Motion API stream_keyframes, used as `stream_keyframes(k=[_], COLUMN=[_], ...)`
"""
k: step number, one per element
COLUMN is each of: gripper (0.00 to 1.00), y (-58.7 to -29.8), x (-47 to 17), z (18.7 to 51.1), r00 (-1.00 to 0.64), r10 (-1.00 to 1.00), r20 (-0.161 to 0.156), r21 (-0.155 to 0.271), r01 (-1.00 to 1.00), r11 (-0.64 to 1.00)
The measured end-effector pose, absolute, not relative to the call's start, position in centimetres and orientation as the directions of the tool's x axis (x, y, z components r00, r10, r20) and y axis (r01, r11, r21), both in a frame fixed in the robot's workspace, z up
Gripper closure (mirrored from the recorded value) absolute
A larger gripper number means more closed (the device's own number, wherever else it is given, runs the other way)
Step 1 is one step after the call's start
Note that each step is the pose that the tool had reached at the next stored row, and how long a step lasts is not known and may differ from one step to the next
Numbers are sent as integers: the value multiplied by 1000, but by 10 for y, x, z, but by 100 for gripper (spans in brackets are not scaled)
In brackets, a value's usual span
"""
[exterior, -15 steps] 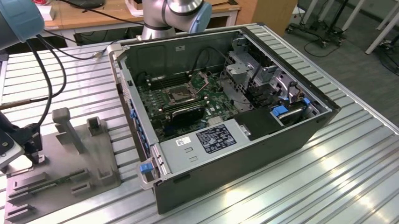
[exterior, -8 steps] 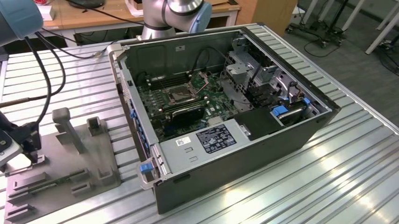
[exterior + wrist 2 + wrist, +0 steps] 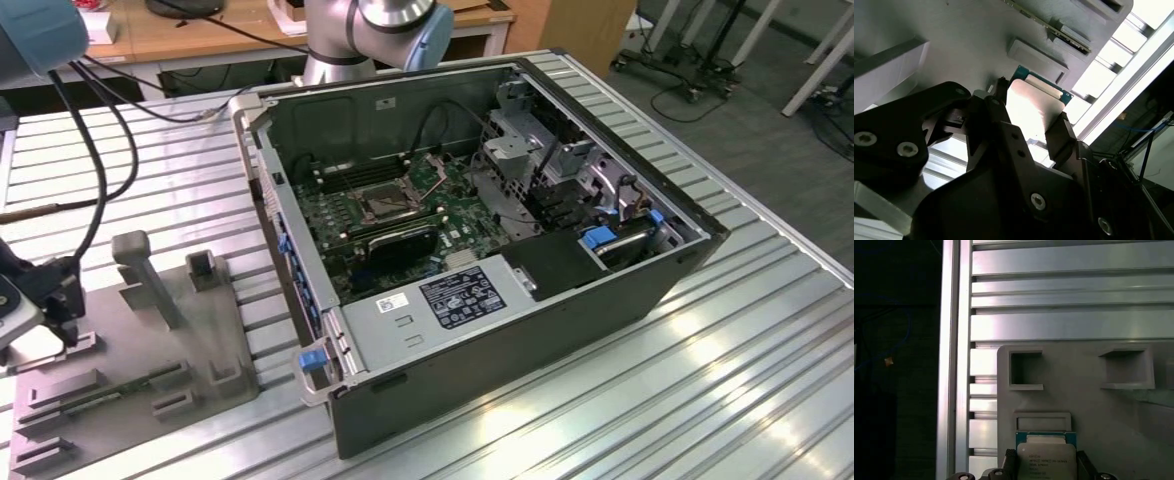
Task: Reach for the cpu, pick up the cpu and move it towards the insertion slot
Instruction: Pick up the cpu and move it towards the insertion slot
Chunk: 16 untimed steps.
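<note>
Presently the cpu (image 3: 1031, 107) (image 3: 1046, 461) is clamped between the fingers of the gripper (image 3: 1030, 110), one finger pressed to each opposite edge, as recorded in both wrist views. It is held at the grey tray (image 3: 147, 340), at the exterior view's left. The insertion slot (image 3: 383, 203) is seen well apart, inside the open computer case (image 3: 534, 330).

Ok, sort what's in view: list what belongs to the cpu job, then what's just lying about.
For the job:
- the cpu
- the gripper, closed on the cpu's edges
- the insertion slot, inside the computer case

Lying about:
- the memory stick on the grey tray
- the tray's raised blocks
- the slatted table
</note>
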<state>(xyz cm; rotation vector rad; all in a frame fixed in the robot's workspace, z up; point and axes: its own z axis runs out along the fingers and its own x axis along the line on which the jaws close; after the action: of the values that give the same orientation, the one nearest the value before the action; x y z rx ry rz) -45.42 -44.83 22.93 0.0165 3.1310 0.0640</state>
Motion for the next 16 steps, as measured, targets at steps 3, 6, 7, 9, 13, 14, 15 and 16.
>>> stream_keyframes(k=[3, 6, 7, 9, 13, 14, 15, 16], gripper=[45, 45, 45, 45, 45, 45, 45, 45], y=[-448, -448, -448, -448, -448, -448, -448, -448], x=[-454, -454, -454, -454, -454, -454, -454, -454], z=[232, 234, 234, 236, 238, 239, 240, 240], r00=[-1000, -1000, -1000, -1000, -1000, -1000, -1000, -1000], r10=[11, 11, 11, 11, 11, 11, 11, 11], r20=[-10, -10, -10, -10, -10, -10, -10, -10], r21=[41, 41, 41, 41, 41, 41, 41, 41], r01=[10, 10, 10, 10, 10, 10, 10, 10], r11=[999, 999, 999, 999, 999, 999, 999, 999])
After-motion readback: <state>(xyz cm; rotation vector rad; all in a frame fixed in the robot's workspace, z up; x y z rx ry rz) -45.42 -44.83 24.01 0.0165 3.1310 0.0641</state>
